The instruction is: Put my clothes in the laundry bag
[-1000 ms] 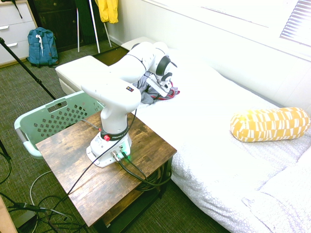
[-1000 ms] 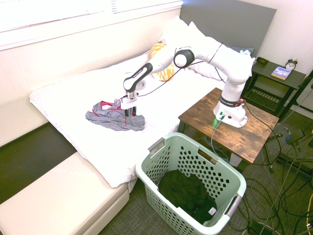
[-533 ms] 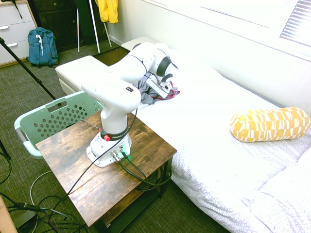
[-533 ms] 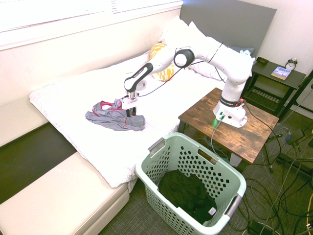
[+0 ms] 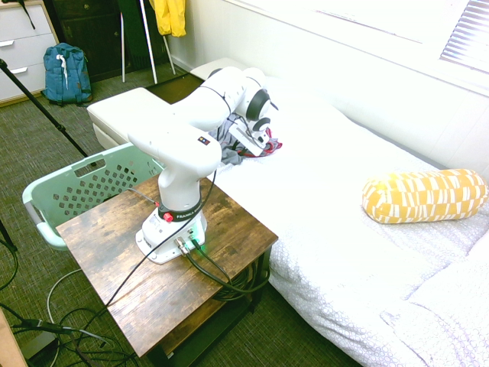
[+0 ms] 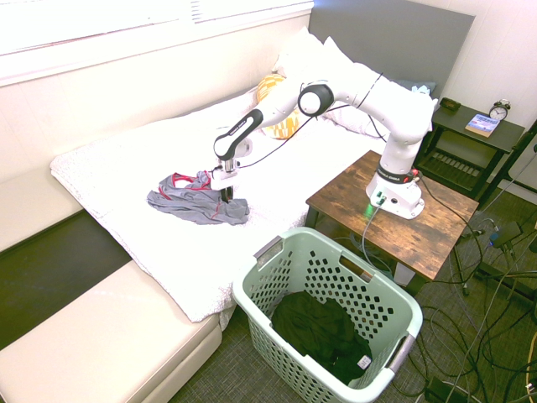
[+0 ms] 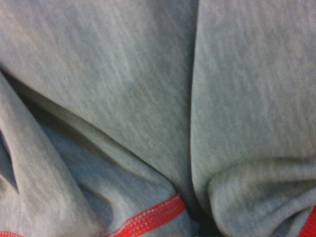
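Lying on the bed [image 6: 126, 168] near its foot edge, the clothes [image 6: 191, 201] were not yet moved to the laundry bag [image 6: 327, 315], which stood on the floor by that edge. The gripper [image 6: 226, 196] pressed into them from above; its jaws' state I could not tell.

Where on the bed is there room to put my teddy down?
The bed is bare between the grey clothes and the yellow pillow, and again between the clothes and the window wall. It is crowded where the gripper is down on the clothes, near the edge facing the basket, and at the white pillows by the headboard.
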`<move>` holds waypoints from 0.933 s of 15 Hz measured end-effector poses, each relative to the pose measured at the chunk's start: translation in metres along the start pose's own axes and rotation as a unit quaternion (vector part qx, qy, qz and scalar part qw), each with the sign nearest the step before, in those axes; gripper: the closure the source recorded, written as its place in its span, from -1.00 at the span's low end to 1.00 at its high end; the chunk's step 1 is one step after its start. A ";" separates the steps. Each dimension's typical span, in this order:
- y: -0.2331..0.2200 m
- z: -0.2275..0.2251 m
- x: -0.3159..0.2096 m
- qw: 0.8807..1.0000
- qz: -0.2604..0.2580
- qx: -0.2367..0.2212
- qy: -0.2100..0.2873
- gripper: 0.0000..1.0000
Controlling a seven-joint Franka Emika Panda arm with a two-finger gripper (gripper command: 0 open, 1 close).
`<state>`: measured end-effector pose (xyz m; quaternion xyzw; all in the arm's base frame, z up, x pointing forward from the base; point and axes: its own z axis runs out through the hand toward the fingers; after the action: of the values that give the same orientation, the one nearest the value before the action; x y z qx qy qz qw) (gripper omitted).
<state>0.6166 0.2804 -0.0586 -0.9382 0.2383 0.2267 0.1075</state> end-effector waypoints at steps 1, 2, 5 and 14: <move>0.000 0.000 0.000 1.000 0.000 0.001 -0.001 1.00; 0.000 -0.001 -0.001 1.000 -0.001 0.003 -0.002 1.00; -0.002 -0.011 -0.010 1.000 -0.006 0.011 0.004 1.00; -0.054 -0.158 -0.154 0.996 -0.072 0.038 0.045 1.00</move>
<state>0.5813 0.3392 0.1582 -0.9575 0.1833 0.1663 0.1479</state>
